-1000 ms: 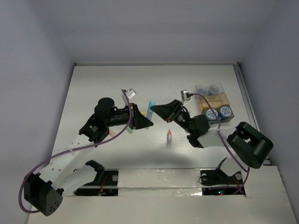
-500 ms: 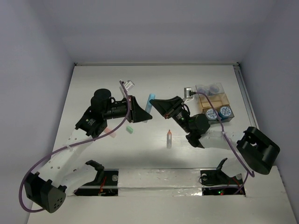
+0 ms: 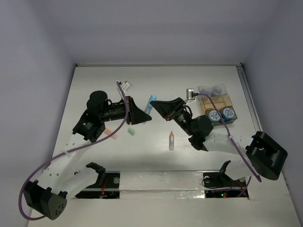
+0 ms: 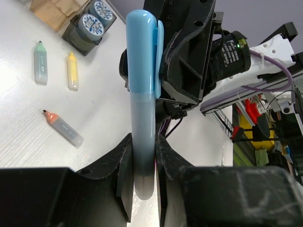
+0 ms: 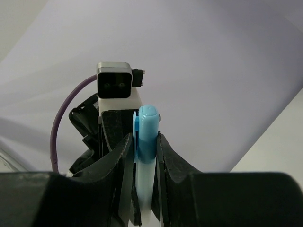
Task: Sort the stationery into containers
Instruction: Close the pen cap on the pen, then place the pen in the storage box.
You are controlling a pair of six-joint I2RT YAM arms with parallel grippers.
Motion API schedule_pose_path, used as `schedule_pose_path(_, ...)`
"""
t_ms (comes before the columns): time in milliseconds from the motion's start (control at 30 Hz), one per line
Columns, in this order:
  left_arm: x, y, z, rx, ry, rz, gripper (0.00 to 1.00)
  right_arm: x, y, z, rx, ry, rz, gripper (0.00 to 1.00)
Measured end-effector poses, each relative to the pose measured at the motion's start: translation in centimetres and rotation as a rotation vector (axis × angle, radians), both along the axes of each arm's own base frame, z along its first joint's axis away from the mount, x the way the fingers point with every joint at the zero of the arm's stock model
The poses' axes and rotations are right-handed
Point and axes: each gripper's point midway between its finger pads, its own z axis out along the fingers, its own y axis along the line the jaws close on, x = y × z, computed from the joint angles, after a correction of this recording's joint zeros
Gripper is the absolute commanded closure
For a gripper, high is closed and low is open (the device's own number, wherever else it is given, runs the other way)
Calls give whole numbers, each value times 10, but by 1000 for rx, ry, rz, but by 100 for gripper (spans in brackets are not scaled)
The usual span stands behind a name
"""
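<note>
Left wrist view shows the left gripper (image 4: 142, 146) pinching the lower barrel of the light blue pen (image 4: 141, 90), its butt end visible between the fingers. The right gripper (image 5: 144, 151) clamps the same pen's capped end from the opposite side. Left of the left gripper's fingers lie the orange-red pen (image 4: 64, 128), yellow pen (image 4: 72, 71) and grey-green pen (image 4: 40, 62), with the containers (image 4: 52, 9) cut off at the frame edge.

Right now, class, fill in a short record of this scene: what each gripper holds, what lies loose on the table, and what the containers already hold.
left gripper: shut on the light blue pen
right gripper: shut on the same pen
pen status: off the table, between both arms
loose on table: orange-red pen, yellow pen, green pen
containers: two tape rolls in one compartment
</note>
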Motion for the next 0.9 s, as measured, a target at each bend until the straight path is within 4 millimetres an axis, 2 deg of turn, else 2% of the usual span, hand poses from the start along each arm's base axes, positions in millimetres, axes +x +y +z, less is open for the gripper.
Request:
schedule_pose_path(33,-1,1,0,-6,-14,2,100,-2,-1,4,1,-5,5,100)
schedule_pose_path(133,-5,6,-5,-16,-54,14,82,-6,-3,2,-41,-6,31,100)
schedule_pose_path(167,-4,8,-8,-14,-70,28,71,-4,-4,0,-65,-5,37,100)
schedule_pose_path(200,-2,10,-10,-10,-82,44,66,0,-6,-3,-92,-1,42,100)
schedule_pose_path(233,5,13,-11,-8,-113,79,55,3,-8,-6,-120,0,42,100)
schedule_pose_path(333,11,21,-6,-4,-190,123,38,29,-20,-30,-240,46,-6,100)
schedule_pose_path(367,10,23,-3,-3,-218,131,32,44,-28,-35,-274,68,-42,100)
schedule_pose_path(400,8,25,0,-3,-244,135,30,56,-35,-38,-297,84,-77,100)
schedule_pose_path(500,0,32,5,0,-320,142,19,95,-65,-31,-345,103,-199,100)
schedule_pose_path(633,-7,39,-4,25,-358,160,12,132,-118,-23,-393,123,-383,100)
schedule_pose_path(800,-3,46,-27,75,-346,208,5,160,-206,-39,-508,221,-684,100)
schedule_pose_path(900,2,50,-38,111,-325,238,1,167,-253,-50,-574,284,-855,100)
